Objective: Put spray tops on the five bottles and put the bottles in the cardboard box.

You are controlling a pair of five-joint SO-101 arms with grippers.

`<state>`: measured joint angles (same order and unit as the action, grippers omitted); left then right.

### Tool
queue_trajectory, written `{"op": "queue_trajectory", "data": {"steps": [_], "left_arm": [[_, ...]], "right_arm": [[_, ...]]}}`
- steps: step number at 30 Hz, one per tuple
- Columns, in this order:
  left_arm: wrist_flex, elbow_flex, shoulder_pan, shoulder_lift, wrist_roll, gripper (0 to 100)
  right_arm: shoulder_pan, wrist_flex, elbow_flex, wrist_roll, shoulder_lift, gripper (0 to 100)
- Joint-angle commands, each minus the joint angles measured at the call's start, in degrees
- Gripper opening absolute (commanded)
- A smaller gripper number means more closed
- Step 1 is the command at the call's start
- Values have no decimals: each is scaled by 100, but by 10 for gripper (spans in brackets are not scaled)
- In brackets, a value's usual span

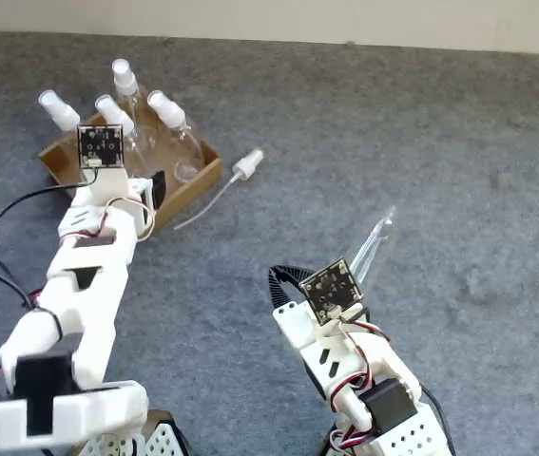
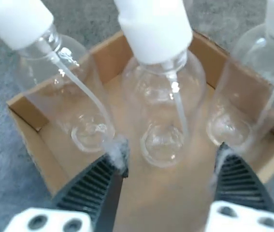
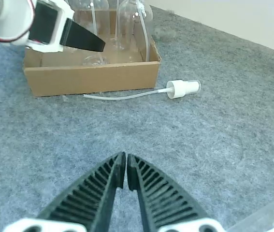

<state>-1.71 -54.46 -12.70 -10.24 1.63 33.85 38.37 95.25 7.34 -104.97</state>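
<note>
1. Over the brown cardboard box (image 1: pixel 207 171) hangs my left gripper (image 2: pixel 169 159), jaws spread wide and nothing clamped between them.
2. Inside the box stand four clear plastic bottles (image 1: pixel 185 152), all upright. Each wears a white spray top (image 1: pixel 166 107), with a thin tube running down inside the bottle.
3. From my left wrist I see three of these bottles close together against the box's brown walls. The middle bottle (image 2: pixel 163 96) stands in line with the gap between my open fingers (image 2: pixel 95 186). I cannot tell whether either finger touches it.
4. Just outside the box, on the grey carpet (image 1: pixel 421 114), lies a loose white spray top (image 1: pixel 248 163). Its long tube trails along near the box's side wall. It is apart from every bottle and from both my grippers.
5. Well apart from the box, my right gripper (image 3: pixel 126 164) sits low over the carpet and points toward the box. Its jaws are drawn together to a thin slit and hold nothing.
6. Beside my right gripper, on the side away from the box, the fifth clear bottle (image 1: pixel 374 242) lies on its side on the carpet. It is not between my jaws.
</note>
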Motion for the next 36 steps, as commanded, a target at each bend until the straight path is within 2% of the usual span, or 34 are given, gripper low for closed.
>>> {"op": "queue_trajectory", "data": {"steps": [1,5,8,17,22,29,36], "left_arm": [[818,13,84,-813,-18,239],[1547,22,92,-1393,-18,239],[2180,22,189,-1877,-26,239],[4448,75,1121,-3538,-35,238],[5582,409,1675,-4242,-35,238],[7560,1982,2879,-3996,9,238],[8035,3125,3758,-2756,9,238]], "right_arm": [[-66,-57,84,70,-57,13],[-119,-57,57,70,-57,13],[-470,-57,40,70,-57,13],[-2044,-13,-470,70,-57,13],[-3380,-13,-963,70,-57,13],[-5068,31,-1042,70,-57,13],[-5982,1033,-576,35,-57,13]]}}
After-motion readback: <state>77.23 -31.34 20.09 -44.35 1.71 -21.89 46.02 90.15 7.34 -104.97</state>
